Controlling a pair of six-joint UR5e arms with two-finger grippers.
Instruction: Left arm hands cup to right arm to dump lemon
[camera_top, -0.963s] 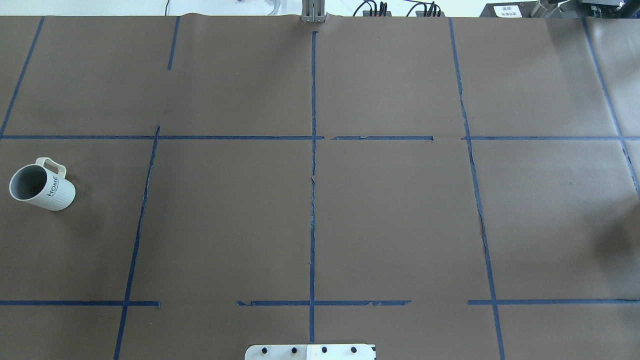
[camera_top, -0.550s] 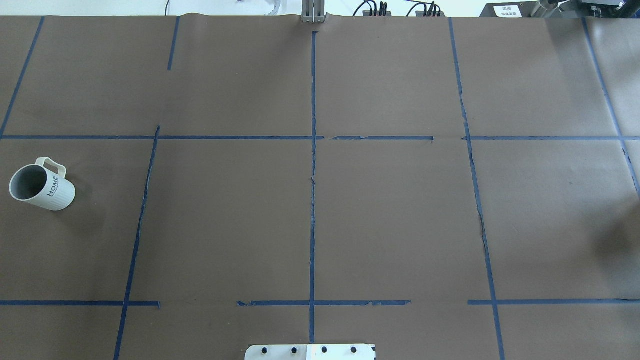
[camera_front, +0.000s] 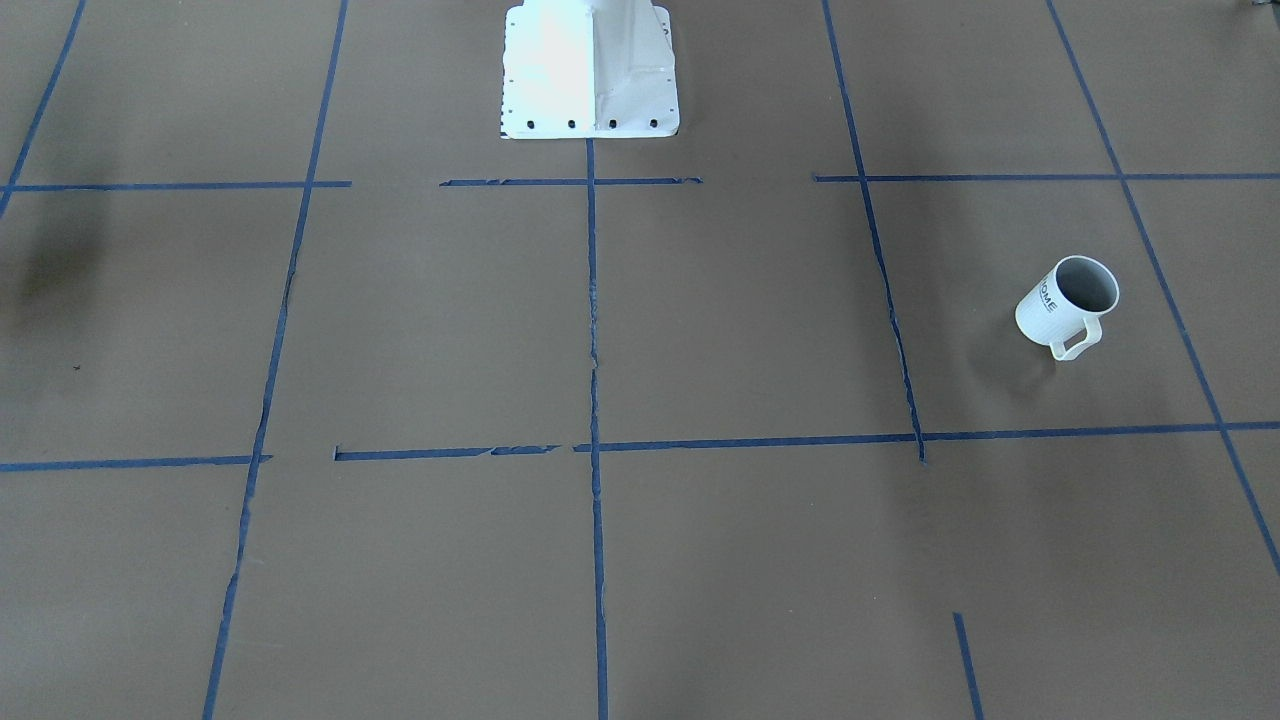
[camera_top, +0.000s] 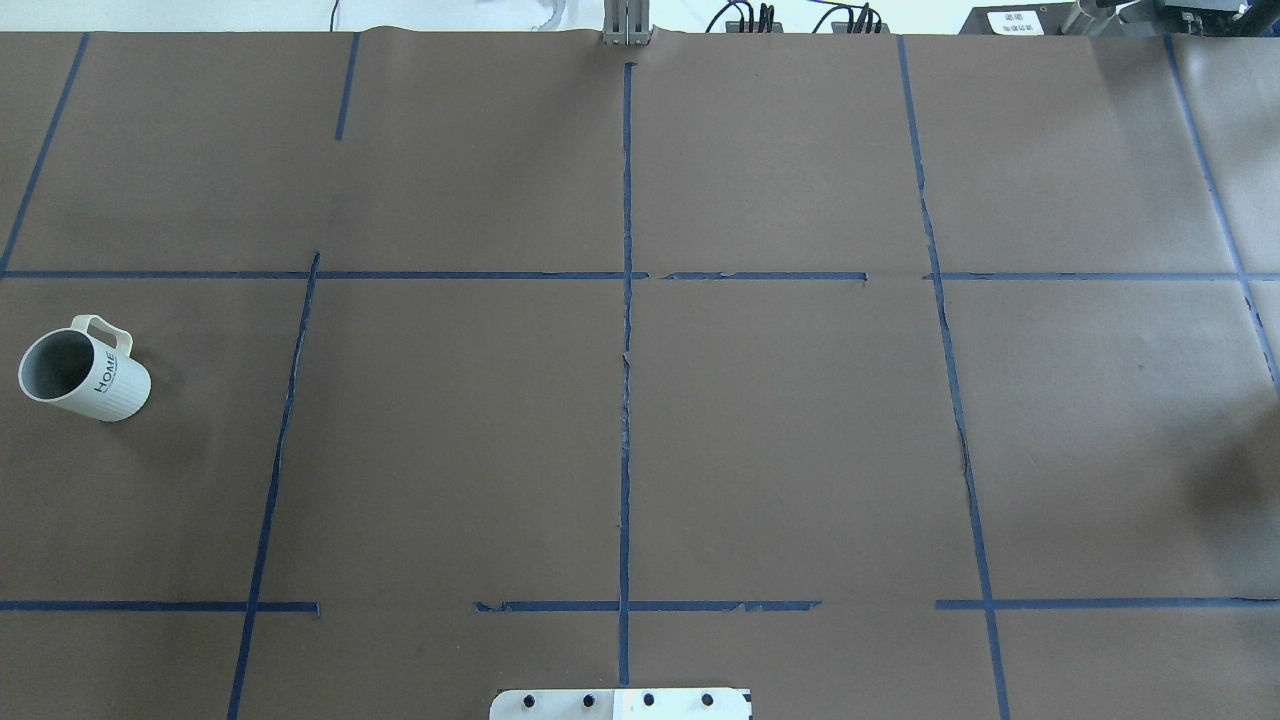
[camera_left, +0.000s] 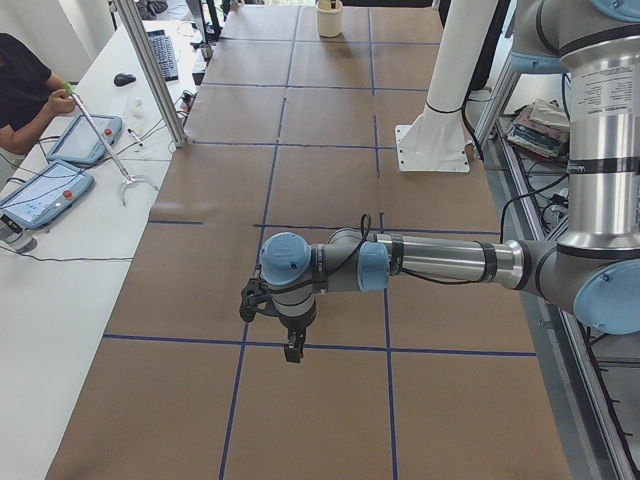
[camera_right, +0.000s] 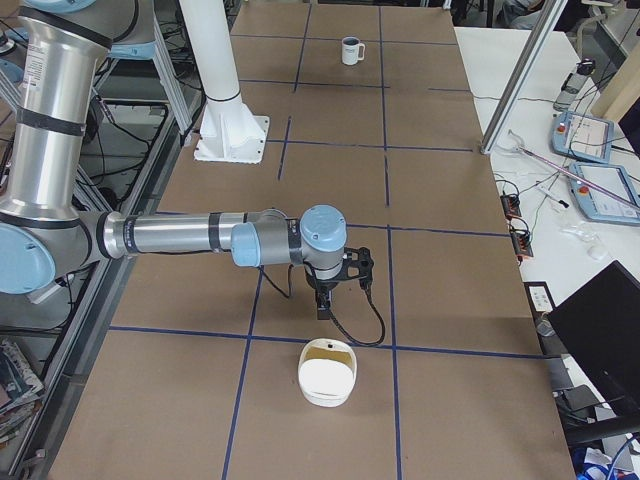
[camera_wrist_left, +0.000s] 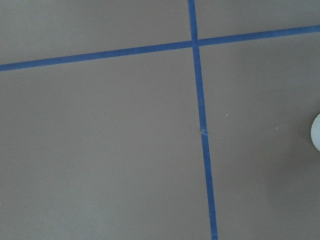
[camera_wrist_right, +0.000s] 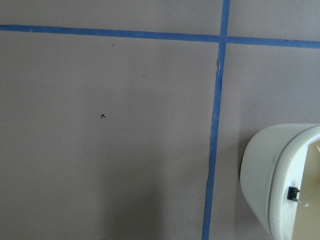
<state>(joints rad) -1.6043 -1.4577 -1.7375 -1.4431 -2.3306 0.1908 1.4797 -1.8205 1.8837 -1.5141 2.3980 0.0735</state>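
Observation:
The cup (camera_top: 85, 372) is a white ribbed mug with "HOME" on its side. It stands at the far left of the overhead view, handle to the back, and nothing touches it. It also shows in the front-facing view (camera_front: 1066, 300) and far off in the exterior right view (camera_right: 351, 50). No lemon shows in any view. The left gripper (camera_left: 290, 348) hangs over the table and shows only in the exterior left view. The right gripper (camera_right: 322, 305) hangs just short of a white container and shows only in the exterior right view. I cannot tell whether either is open or shut.
A white lidded container (camera_right: 327, 375) sits at the table's right end; the right wrist view (camera_wrist_right: 282, 180) shows it too. The robot's white base plate (camera_front: 590, 70) is at mid-table. An operator with tablets (camera_left: 40, 190) sits beside the table.

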